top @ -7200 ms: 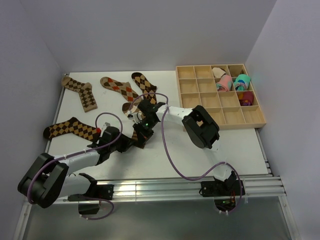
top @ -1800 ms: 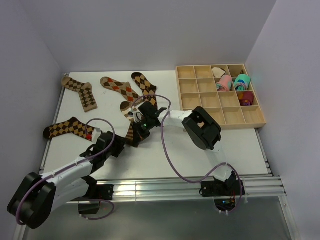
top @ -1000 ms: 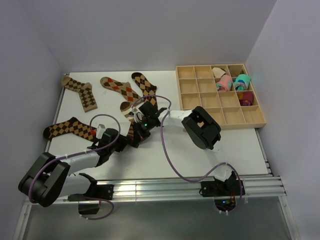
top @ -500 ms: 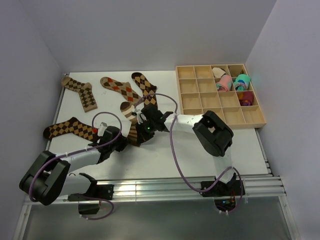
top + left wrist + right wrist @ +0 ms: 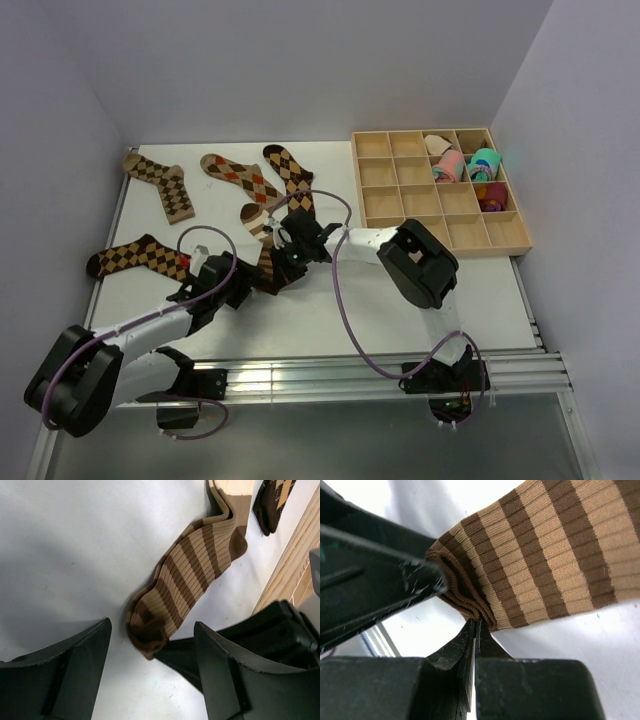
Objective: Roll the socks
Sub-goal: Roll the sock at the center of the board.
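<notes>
At the near edge of the white counter (image 5: 400,310) stand the two arm bases, and both arms reach in toward the middle left. The left gripper (image 5: 152,625) sits low over the counter with its jaws spread wide. The dark brown, bunched end of the striped sock (image 5: 192,565) lies between them, clear of both in the left wrist view. The right gripper (image 5: 476,630) comes in from the right with its jaws closed tight together. Its tip presses against that same bunched end; whether any fold is caught between the jaws I cannot tell.

From that end the striped sock runs flat toward the far side, its brown and tan bands ending at a cream heel. Left of the grippers, near the counter's left edge, the near argyle sock (image 5: 140,258) lies flat.

Farther back three more lie flat and unrolled. They are the far-left argyle sock (image 5: 160,183), the orange-diamond argyle sock (image 5: 238,177) and the middle argyle sock (image 5: 290,172), whose near end comes close beside the striped sock's heel.

At the far right sits the wooden compartment tray (image 5: 410,200). A pink bundle (image 5: 448,165), a teal bundle (image 5: 485,160) and a magenta bundle (image 5: 490,195) fill compartments on its right side.
</notes>
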Controlling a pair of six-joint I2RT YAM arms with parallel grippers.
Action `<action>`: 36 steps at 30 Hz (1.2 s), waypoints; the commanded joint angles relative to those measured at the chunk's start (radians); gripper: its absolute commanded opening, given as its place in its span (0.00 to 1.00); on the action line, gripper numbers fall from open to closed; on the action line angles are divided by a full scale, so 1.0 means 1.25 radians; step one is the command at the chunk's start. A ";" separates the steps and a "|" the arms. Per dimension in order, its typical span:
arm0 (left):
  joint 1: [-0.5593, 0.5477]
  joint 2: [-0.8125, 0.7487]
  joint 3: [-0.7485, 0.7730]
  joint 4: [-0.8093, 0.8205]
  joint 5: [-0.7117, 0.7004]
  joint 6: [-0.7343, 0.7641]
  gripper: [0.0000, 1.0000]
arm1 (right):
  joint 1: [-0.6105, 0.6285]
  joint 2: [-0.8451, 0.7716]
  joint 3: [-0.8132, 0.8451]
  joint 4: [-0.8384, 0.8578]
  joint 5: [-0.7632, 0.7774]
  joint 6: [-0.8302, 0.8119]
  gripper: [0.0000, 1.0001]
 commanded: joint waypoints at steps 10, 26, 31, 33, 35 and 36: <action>0.004 -0.236 -0.155 -0.054 -0.023 0.006 0.55 | -0.044 0.070 0.033 0.000 -0.082 0.061 0.00; 0.005 -0.291 -0.186 0.011 -0.002 0.045 0.51 | -0.059 0.092 0.060 -0.022 -0.106 0.064 0.00; 0.005 -0.372 -0.203 -0.007 -0.011 0.059 0.51 | -0.060 0.096 0.063 -0.025 -0.108 0.063 0.00; 0.005 -0.347 -0.202 -0.014 -0.011 0.059 0.47 | -0.060 0.096 0.063 -0.022 -0.110 0.064 0.00; 0.005 -0.315 -0.195 -0.001 0.001 0.064 0.44 | -0.061 0.096 0.064 -0.023 -0.112 0.064 0.00; 0.005 -0.276 -0.192 0.023 0.007 0.066 0.43 | -0.060 0.096 0.065 -0.025 -0.111 0.064 0.00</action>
